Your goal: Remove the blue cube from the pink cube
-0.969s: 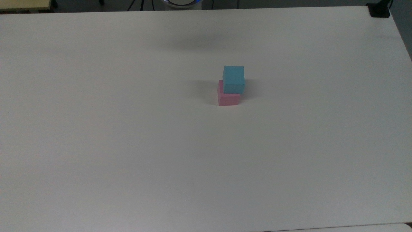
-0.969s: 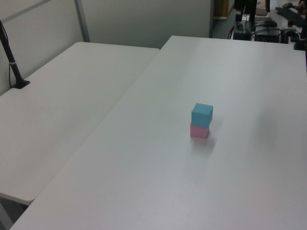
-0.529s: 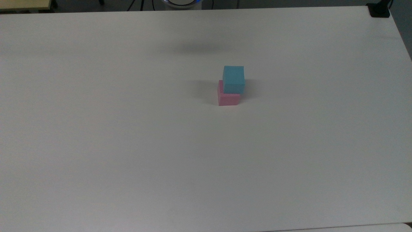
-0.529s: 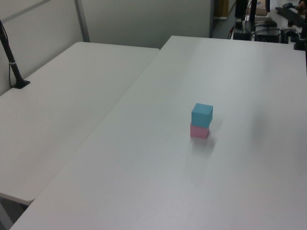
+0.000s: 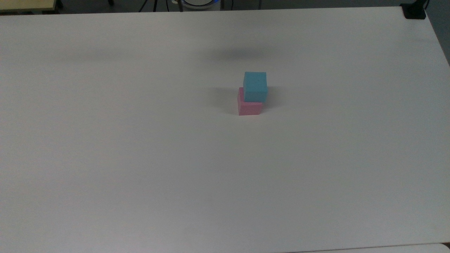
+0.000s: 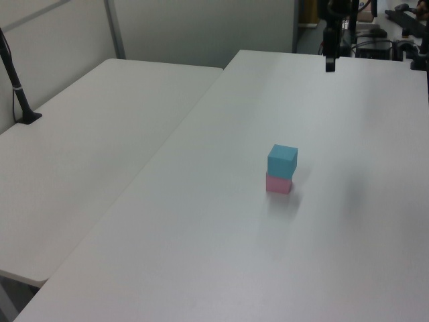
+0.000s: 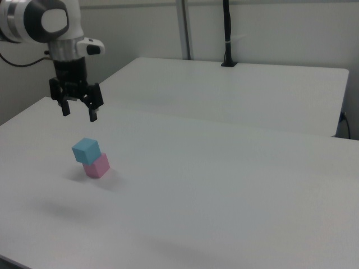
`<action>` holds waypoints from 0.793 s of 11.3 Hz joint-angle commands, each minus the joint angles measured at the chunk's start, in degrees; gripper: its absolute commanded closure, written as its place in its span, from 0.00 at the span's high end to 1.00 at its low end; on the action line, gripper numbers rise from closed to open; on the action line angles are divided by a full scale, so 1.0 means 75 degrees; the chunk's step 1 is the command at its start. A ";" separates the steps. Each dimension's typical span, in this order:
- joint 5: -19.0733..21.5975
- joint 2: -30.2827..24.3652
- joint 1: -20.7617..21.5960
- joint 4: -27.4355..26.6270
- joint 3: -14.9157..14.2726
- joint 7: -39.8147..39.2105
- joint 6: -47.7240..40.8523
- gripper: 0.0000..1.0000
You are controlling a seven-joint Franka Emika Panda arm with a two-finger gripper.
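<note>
Claw (image 7: pixel 79 112) spread above cyan cube (image 7: pixel 86 150)

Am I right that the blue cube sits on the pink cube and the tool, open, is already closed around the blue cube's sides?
Not quite. The blue cube does sit on the pink cube, and the tool is open, but the right view shows it hanging in the air above the stack, apart from both cubes, not around the blue one.

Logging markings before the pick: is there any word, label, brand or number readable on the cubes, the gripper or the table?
None can be read.
The blue cube: plain faces.
The pink cube: plain faces.
The gripper: no legible marking.
The white table: bare.
</note>
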 commanded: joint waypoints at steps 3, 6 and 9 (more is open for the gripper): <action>0.0337 0.0741 0.0781 -0.0320 -0.0043 0.1392 0.1318 1.00; 0.0150 0.1456 0.1332 -0.0250 -0.0043 0.2060 0.1881 1.00; -0.0351 0.2007 0.1788 -0.0238 -0.0043 0.3123 0.2595 1.00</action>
